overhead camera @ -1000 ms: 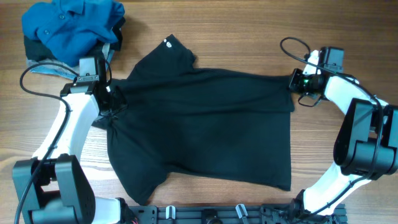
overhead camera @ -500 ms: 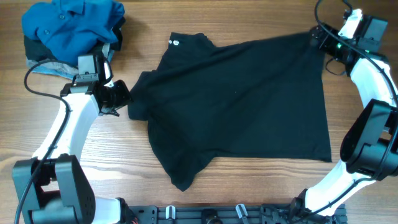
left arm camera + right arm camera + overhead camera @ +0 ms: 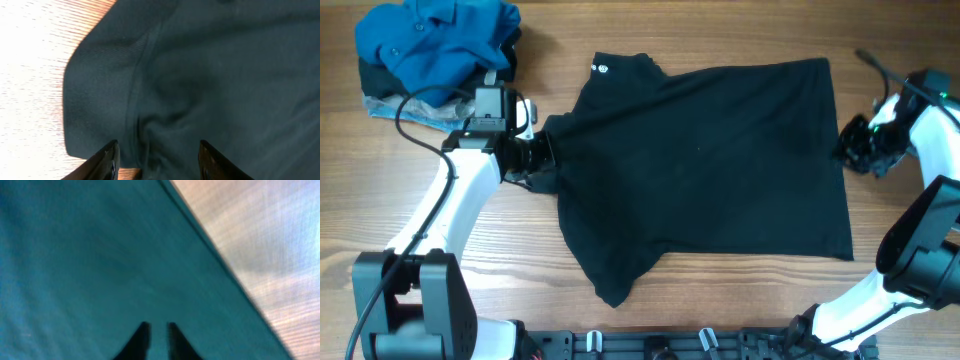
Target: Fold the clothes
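Observation:
The black T-shirt (image 3: pixel 710 160) lies spread flat on the wooden table, with its white collar label (image 3: pixel 603 68) at the upper left and the hem to the right. My left gripper (image 3: pixel 542 152) is at the left sleeve. In the left wrist view the left gripper (image 3: pixel 157 150) is open, its fingers (image 3: pixel 109 161) wide apart over the sleeve fabric (image 3: pixel 200 75). My right gripper (image 3: pixel 850 150) is at the shirt's right edge. In the blurred right wrist view the right gripper (image 3: pixel 156 327) has its fingers almost together above the shirt fabric (image 3: pixel 100 255), holding nothing.
A bright blue buttoned shirt (image 3: pixel 435 40) lies bunched at the far left corner on a grey-blue denim garment (image 3: pixel 390 105). Bare wood table (image 3: pixel 740 310) shows in front of the T-shirt. A black rail (image 3: pixel 670 345) runs along the near edge.
The shirt was dragged to the right and spread. The right gripper has let go of the far right hem corner and dropped along the right edge. The left gripper moved right onto the sleeve.

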Controlling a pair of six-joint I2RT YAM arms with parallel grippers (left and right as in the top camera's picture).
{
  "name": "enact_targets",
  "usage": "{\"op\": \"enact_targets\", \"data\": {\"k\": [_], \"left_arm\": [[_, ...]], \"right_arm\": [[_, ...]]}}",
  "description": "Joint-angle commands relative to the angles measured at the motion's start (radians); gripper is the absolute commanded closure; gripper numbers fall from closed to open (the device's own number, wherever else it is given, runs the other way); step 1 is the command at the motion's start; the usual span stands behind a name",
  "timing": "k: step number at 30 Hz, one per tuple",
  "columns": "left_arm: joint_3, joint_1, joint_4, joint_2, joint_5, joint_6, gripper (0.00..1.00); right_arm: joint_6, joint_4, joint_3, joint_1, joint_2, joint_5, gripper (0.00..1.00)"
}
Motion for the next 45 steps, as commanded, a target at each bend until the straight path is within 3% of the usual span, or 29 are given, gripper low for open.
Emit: {"op": "enact_targets", "data": {"k": [1, 5, 10, 19, 20, 23, 28, 32, 38, 40, 45], "left_arm": [[0.017, -0.002, 0.003, -0.017, -0.001, 0.024, 0.5], [0.017, -0.002, 0.004, -0.017, -0.005, 0.024, 0.49], [0.017, -0.002, 0.011, -0.017, -0.004, 0.024, 0.49], [0.017, -0.002, 0.064, -0.016, -0.003, 0.025, 0.45], [0.017, -0.003, 0.088, -0.016, -0.003, 0.034, 0.43], [0.017, -0.013, 0.157, -0.013, 0.017, 0.077, 0.39], [0.017, -0.061, 0.218, 0.014, 0.078, 0.078, 0.36], [0.016, -0.13, 0.187, 0.051, 0.189, 0.129, 0.5], [0.015, -0.243, 0.185, 0.198, 0.177, 0.155, 0.8], [0.015, -0.259, 0.224, 0.262, 0.124, 0.146, 0.96], [0.015, -0.24, 0.312, 0.376, -0.112, -0.024, 0.96]], "right_arm": [[0.062, 0.002, -0.157, 0.006, -0.015, 0.078, 0.93], [0.159, 0.076, -0.316, 0.003, -0.015, 0.111, 0.96], [0.291, 0.119, -0.365, -0.082, -0.015, 0.352, 0.96], [0.282, 0.065, -0.32, -0.361, -0.018, 0.391, 0.96], [0.259, 0.061, -0.305, -0.377, -0.019, 0.371, 0.92], [0.113, 0.061, -0.263, -0.383, -0.035, 0.218, 0.61], [0.012, 0.045, -0.198, -0.37, -0.121, 0.025, 0.5], [-0.012, 0.047, -0.168, -0.37, -0.251, -0.064, 0.43], [-0.012, 0.05, -0.168, -0.37, -0.368, -0.111, 0.42], [-0.013, 0.045, -0.168, -0.369, -0.372, -0.158, 0.42], [-0.059, 0.031, -0.168, -0.332, -0.37, -0.196, 0.42]]}}
